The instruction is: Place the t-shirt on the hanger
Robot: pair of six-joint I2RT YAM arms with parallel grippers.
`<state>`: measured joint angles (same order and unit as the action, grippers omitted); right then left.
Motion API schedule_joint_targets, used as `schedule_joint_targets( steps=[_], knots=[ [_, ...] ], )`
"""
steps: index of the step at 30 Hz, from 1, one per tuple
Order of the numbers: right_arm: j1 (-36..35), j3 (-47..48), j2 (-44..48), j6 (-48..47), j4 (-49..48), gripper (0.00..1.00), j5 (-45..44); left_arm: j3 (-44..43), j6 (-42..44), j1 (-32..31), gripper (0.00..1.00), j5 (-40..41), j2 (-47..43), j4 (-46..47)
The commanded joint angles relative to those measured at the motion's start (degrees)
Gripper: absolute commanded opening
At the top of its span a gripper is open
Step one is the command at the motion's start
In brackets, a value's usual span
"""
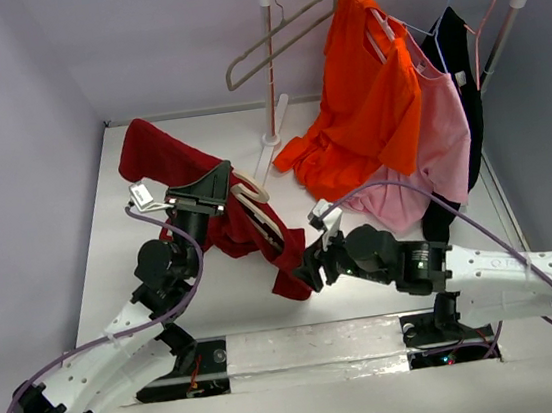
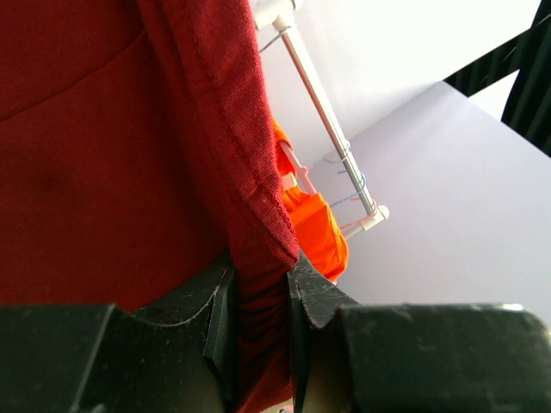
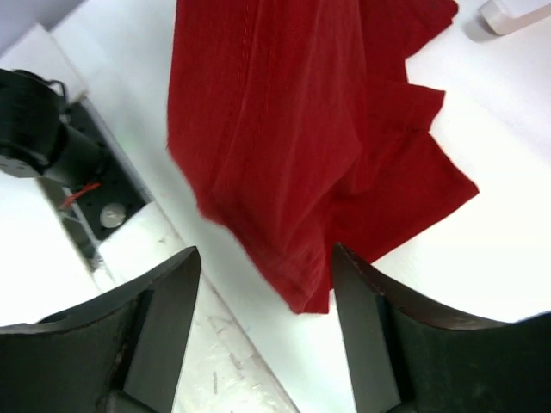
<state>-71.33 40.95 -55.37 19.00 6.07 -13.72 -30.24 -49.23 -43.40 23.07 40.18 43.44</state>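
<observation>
Pinching t-shirt hem tight in left gripper, held up in the air with hanger poking from the folds. Hovering open and empty with right gripper above the low corner. Risking a one-sided tug: dragging hanger along, slipping off it.

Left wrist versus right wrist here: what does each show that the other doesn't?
Left wrist only: the left gripper clamped on a hem of the t-shirt, with the rack rail and orange shirt behind. Right wrist only: the right gripper open over the table, a corner of the cloth between its spread fingers, not gripped. Both: the maroon t-shirt.
</observation>
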Motion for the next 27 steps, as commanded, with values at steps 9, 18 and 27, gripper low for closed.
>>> schedule_joint_targets(
  steps=[9, 18, 27],
  knots=[
    [-0.12, 9.23, -7.81, -8.19, -3.69, 0.41, -6.67, 0.88, -2.80, 0.15, 0.00, -2.50, -0.10, 3.76],
    [-0.12, 14.60, -11.16, -11.00, -3.51, 0.35, -9.40, 4.92, -5.96, 0.15, 0.00, -4.00, -0.81, 4.72],
    [0.49, 16.80, -15.73, -12.59, -7.19, 0.34, -9.75, 4.49, -7.19, -0.37, 0.00, -5.67, -1.51, 3.24]
  ],
)
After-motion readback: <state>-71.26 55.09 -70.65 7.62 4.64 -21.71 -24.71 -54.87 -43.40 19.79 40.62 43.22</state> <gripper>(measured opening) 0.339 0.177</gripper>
